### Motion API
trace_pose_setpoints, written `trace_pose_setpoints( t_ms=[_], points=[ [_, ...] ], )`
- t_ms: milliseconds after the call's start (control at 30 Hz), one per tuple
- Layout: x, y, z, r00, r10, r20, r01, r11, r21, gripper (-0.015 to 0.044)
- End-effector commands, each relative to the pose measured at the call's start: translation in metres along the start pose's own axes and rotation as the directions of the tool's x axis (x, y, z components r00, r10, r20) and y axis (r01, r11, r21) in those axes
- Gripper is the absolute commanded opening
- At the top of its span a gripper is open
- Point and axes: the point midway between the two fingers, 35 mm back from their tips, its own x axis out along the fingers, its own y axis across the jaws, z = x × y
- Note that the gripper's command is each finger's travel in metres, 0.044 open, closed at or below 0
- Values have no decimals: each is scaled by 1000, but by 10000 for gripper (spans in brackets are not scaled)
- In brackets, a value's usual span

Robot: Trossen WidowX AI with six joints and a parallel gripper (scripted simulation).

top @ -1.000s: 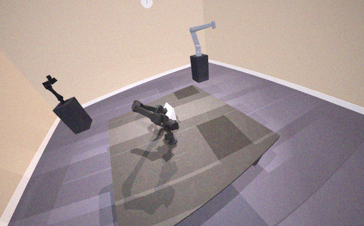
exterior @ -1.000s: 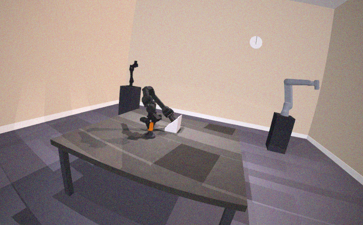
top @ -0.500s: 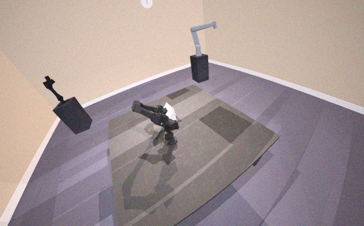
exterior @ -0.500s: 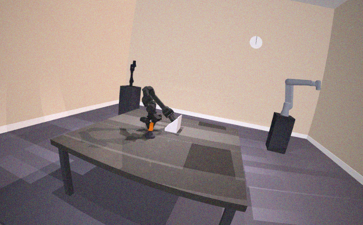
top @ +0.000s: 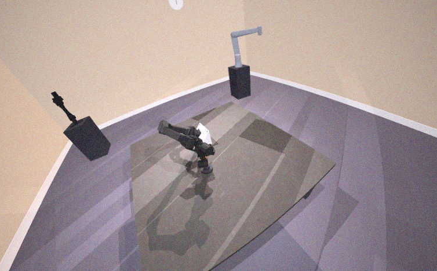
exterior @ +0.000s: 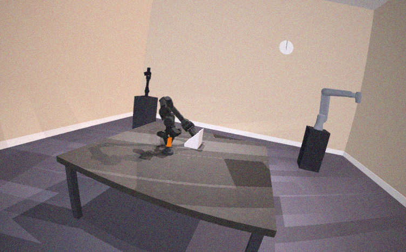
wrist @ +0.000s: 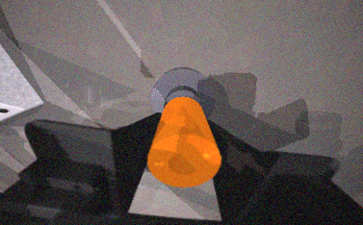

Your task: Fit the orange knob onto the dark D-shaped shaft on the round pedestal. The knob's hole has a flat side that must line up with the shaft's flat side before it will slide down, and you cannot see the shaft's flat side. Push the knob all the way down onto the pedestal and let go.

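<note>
The orange knob [top: 205,157] [exterior: 169,141] [wrist: 184,144] is between the two dark fingers of my gripper [exterior: 169,143] [wrist: 183,120], which is shut on it. In the top view the gripper hides most of the knob. The round dark pedestal [top: 207,171] [exterior: 168,153] [wrist: 179,77] stands on the table just below the knob. In the wrist view the knob's far end overlaps the pedestal's raised middle. The shaft is hidden, and I cannot tell whether the knob touches it or how the flat sides lie.
A white wedge-shaped block [top: 204,134] [exterior: 195,141] [wrist: 5,72] stands on the table [top: 247,188] [exterior: 198,194] beside the arm. Two other arms stand on dark boxes [top: 90,139] [exterior: 313,150] on the floor, away from the table. Shadows fall across the table top.
</note>
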Motion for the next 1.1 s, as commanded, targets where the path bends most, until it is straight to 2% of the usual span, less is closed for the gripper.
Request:
trace_pose_setpoints(
  t_ms=[0,333,567,1067],
  points=[
    [1,0,0,1000,-1,-1,1,1000,-5,0],
    [-4,-2,0,1000,-1,-1,1,1000,-14,0],
    [-5,-4,0,1000,-1,-1,1,978,-210,0],
    [0,-6,0,1000,-2,-1,1,977,-213,0]
  ],
)
